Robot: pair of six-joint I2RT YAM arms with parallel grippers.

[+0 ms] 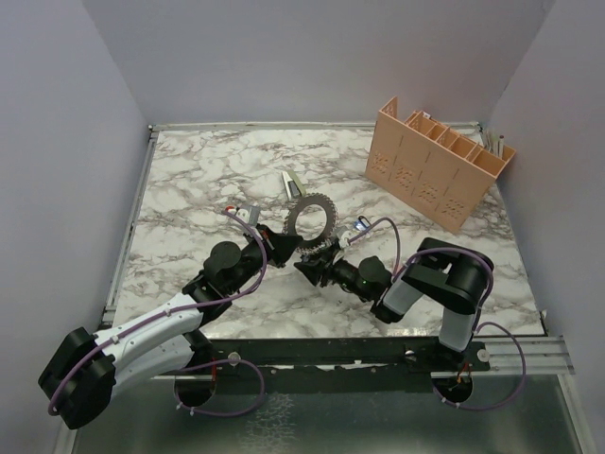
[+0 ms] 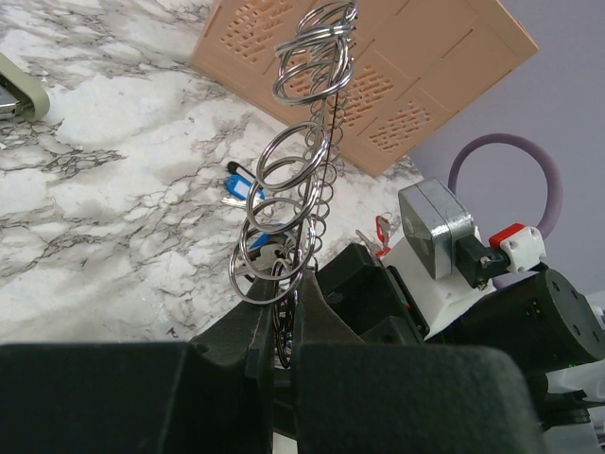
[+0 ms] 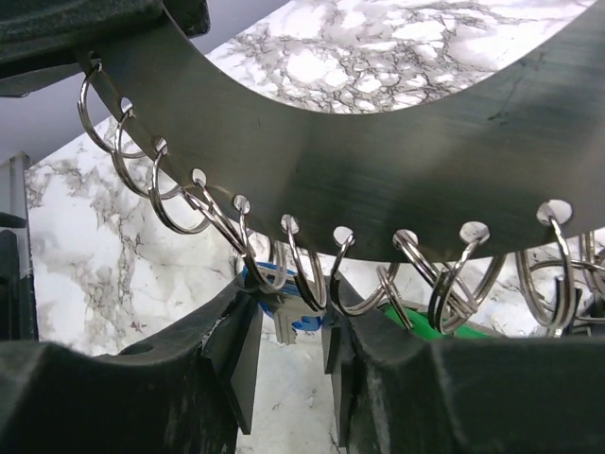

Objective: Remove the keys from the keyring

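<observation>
The keyring [image 1: 326, 210] is a wide grey metal ring held up on edge over the marble table. My left gripper [image 1: 284, 248] is shut on its lower rim; in the left wrist view the keyring [image 2: 319, 180] runs edge-on up from the gripper [image 2: 284, 317], hung with small split rings. My right gripper [image 1: 312, 265] meets the ring from the right. In the right wrist view its jaws [image 3: 288, 326] stand apart under the band [image 3: 378, 180], with a blue-headed key [image 3: 279, 293] on a split ring between them. A green key [image 3: 444, 322] hangs further right.
An orange slotted rack [image 1: 435, 161] stands at the back right. A blue key [image 1: 362, 227] lies on the table right of the ring, and a pale green-handled tool [image 1: 291, 182] behind it.
</observation>
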